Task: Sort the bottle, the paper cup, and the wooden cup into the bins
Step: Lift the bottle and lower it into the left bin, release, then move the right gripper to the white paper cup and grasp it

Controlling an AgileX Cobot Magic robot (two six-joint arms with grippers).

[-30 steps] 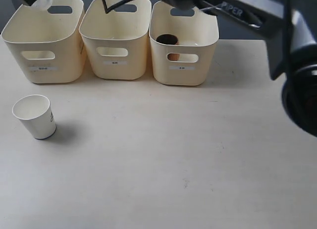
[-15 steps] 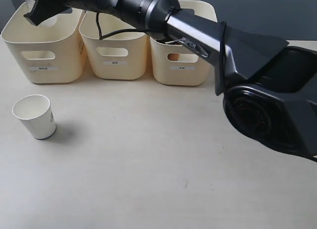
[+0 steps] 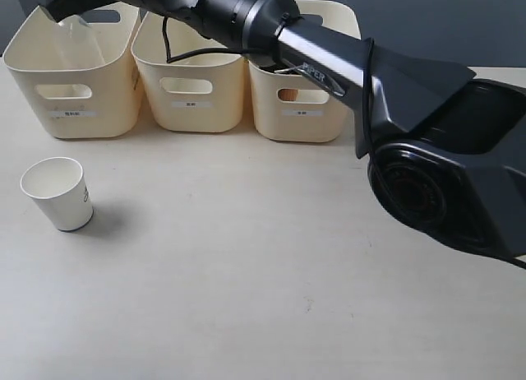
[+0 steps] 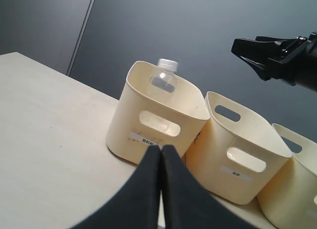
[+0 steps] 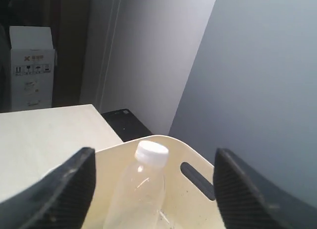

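Three bins (image 3: 191, 108) stand in a row along the worktop's (image 3: 246, 281) far edge. The bottle (image 5: 141, 189) stands upright inside the bin nearest the left edge, its white cap just above the rim. The right arm (image 3: 329, 59) reaches across the whole row from the right side, and the right gripper (image 5: 152, 157) hangs above that end bin. Its jaws are spread wide with nothing in them, and the bottle is free of both fingers (image 5: 64, 189).

The paper cup (image 3: 57, 195) sits upright, mouth up, near the left edge, well apart from the bins. A patch of the brown wooden cup (image 3: 288, 95) shows through the front cutout of the bin at the right end.

The left gripper (image 4: 161, 149) is low over the worktop in front of the bins, its jaws pressed together on nothing.
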